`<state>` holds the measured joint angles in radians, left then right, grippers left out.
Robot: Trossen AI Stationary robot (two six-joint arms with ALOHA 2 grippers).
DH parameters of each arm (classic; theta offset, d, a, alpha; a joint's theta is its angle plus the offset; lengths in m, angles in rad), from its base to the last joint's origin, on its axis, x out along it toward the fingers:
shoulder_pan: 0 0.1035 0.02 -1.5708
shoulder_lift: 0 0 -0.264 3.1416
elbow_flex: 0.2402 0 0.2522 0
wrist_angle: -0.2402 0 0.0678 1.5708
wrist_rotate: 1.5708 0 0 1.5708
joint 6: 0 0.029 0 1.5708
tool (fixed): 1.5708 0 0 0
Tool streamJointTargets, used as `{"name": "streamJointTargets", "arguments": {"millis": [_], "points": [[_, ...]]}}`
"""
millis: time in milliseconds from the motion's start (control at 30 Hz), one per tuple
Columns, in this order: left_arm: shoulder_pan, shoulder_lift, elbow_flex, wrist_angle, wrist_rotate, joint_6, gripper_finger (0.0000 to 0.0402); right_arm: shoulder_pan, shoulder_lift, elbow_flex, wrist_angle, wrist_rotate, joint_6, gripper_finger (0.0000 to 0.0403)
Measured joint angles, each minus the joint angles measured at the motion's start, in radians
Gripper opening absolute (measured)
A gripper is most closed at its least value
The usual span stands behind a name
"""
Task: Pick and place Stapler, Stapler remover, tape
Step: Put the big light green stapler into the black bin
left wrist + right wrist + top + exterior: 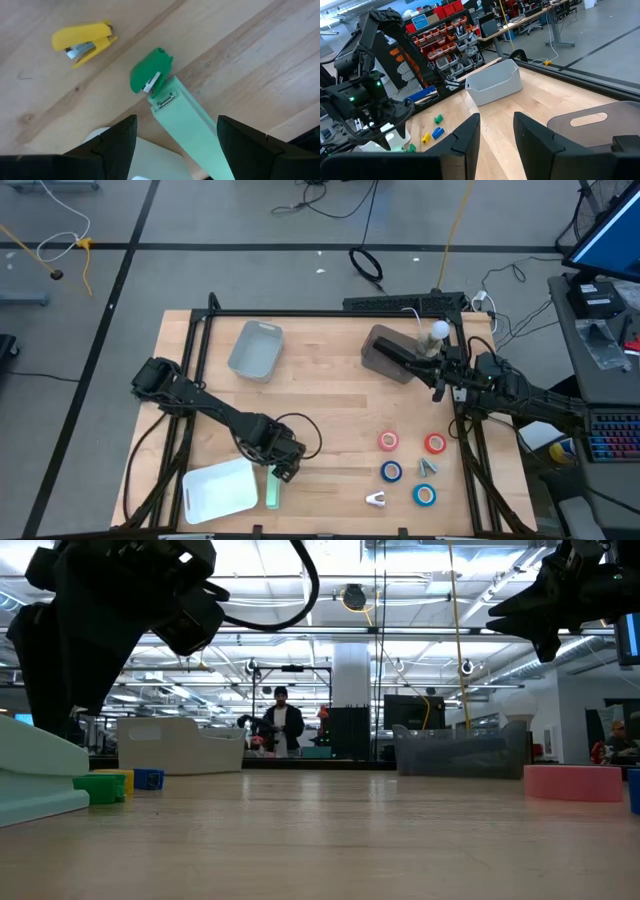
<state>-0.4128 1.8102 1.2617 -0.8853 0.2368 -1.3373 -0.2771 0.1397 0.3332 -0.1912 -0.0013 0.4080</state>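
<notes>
Left gripper [172, 145] hangs wide open, empty, straddling the long mint stapler [192, 127] near the table's front edge. Right gripper [495, 142], jaws narrowly parted and empty, hovers by the dark bin [385, 352]. Tape rolls [388, 441] lie front right.

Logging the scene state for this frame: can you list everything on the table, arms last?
Tape rolls: 4, two red and two blue, near right part of the table.
Staple removers: 2, metal-coloured, one among the rolls, one nearer the front edge.
Large stapler: 1, mint green, by the white tray.
Small staplers: one yellow, two green, one blue visible, near the left arm.
Tray: 1, white, near left corner.
Bins: 2, pale grey-blue at far left, dark grey at far right.
Table: 1, light wood.
Left gripper: fingers open, above the large stapler.
Right gripper: fingers narrowly parted, over the dark bin.
</notes>
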Motion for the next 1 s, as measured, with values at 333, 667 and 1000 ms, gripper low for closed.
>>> {"name": "streamJointTargets", "arguments": {"millis": [333,667,1000], "points": [[-0.001,0.052,-0.001,0.056,0.042,-0.002,0.0271,0.0,0.0,0.0,0.0,0.0,0.0,0.0111],[-0.001,0.07,-0.001,0.066,0.025,0.018,0.0271,0.0,0.0,0.0,0.0,0.0,0.0,0.0111],[-0.001,0.086,-0.002,0.076,0.042,0.021,0.0271,0.0,0.0,0.0,-0.001,-0.001,0.0,0.011]]}}
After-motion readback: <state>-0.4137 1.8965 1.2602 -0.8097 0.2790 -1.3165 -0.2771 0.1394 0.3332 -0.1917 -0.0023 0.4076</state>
